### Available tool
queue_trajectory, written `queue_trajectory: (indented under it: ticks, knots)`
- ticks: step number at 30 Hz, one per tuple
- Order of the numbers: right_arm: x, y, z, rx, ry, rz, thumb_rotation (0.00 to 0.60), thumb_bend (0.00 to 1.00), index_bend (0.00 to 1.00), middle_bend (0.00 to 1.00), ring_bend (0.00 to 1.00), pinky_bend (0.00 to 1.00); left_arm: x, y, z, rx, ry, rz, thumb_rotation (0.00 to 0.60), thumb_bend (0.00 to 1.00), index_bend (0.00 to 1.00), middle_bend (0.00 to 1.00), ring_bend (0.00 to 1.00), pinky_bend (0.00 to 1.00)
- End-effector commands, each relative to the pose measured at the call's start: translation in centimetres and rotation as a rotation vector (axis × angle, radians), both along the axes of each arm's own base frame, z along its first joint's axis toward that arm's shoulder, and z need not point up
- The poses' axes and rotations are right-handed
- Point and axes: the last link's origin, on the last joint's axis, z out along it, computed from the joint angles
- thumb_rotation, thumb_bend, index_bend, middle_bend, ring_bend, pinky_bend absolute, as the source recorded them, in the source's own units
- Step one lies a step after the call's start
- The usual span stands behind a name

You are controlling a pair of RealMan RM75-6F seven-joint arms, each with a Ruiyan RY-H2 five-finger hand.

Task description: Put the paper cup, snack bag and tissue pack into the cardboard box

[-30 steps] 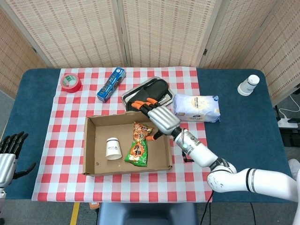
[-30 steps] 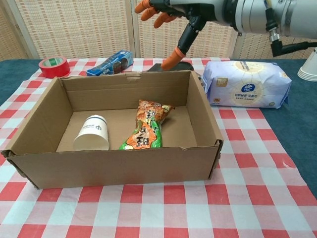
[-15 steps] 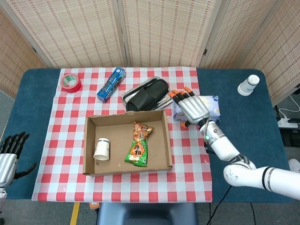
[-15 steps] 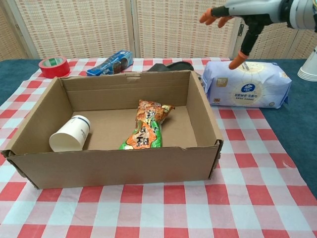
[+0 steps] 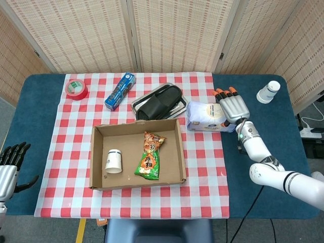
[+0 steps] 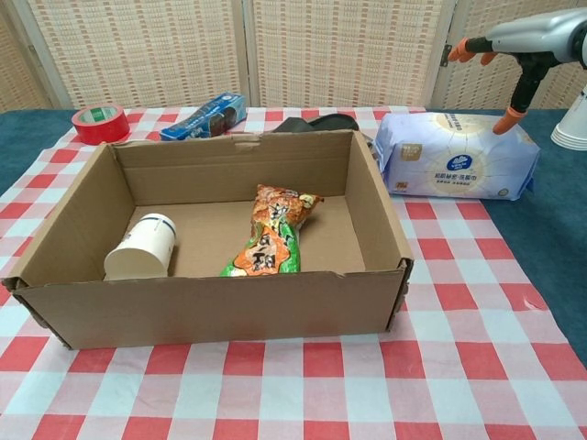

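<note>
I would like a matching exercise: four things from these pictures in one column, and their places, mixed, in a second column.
Things:
1. white paper cup
2. orange and green snack bag
3. pale blue tissue pack
4. red tape roll

Places:
A. far left corner of the checked cloth
B. on its side at the left end of the brown cardboard box
C. outside the box, under the right robot hand
D. flat in the middle of the box

Pairs: 1-B, 2-D, 3-C, 4-A

The snack bag [image 5: 150,157] in the cardboard box [image 5: 98,157] bore large Chinese characters, too small to read. Print on the tissue pack [image 6: 456,156] was illegible.
</note>
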Motion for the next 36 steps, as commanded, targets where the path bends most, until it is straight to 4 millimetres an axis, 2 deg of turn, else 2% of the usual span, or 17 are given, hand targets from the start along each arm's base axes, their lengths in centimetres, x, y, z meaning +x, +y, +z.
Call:
queue_trajectory:
  ticks: [1,13,30,31,33,34,36]
  knots:
    - [-1.1,-0.5,-1.0,0.032,-0.026,-0.035,0.600,0.00,0.00,0.00,0.00,0.00,0.0,0.0,0.0,0.000,0.000,0.000,0.600,0.22,0.00,0.00,0.00,0.00]
    - [-2.0,-1.9,-3.0,0.085,-0.041,-0.062,0.600,0.00,0.00,0.00,0.00,0.00,-0.1,0.2,0.0,0.001,-0.002,0.006,0.600,0.22,0.00,0.00,0.00,0.00]
    - [-2.8,-4.3,-6.8,0.127,-0.062,-0.134,0.600,0.00,0.00,0.00,0.00,0.00,-0.5,0.5,0.2,0.003,-0.011,0.022,0.600,0.22,0.00,0.00,0.00,0.00]
    - [-2.8,-4.3,-7.0,0.124,-0.063,-0.134,0.600,0.00,0.00,0.01,0.00,0.04,-0.5,0.5,0.2,0.003,-0.011,0.021,0.600,0.22,0.00,0.00,0.00,0.00]
    - [-2.8,-4.4,-7.3,0.108,-0.068,-0.122,0.600,0.00,0.09,0.08,0.06,0.20,-0.5,0.5,0.2,0.002,-0.012,0.021,0.600,0.22,0.00,0.00,0.00,0.00]
    - [-2.8,-4.4,-7.5,0.099,-0.071,-0.114,0.600,0.00,0.17,0.14,0.12,0.29,-0.5,0.5,0.2,0.002,-0.012,0.021,0.600,0.22,0.00,0.00,0.00,0.00]
    - [-2.6,-4.4,-7.6,0.072,-0.078,-0.086,0.600,0.00,0.41,0.31,0.31,0.50,-0.5,0.5,0.2,0.001,-0.012,0.022,0.600,0.22,0.00,0.00,0.00,0.00]
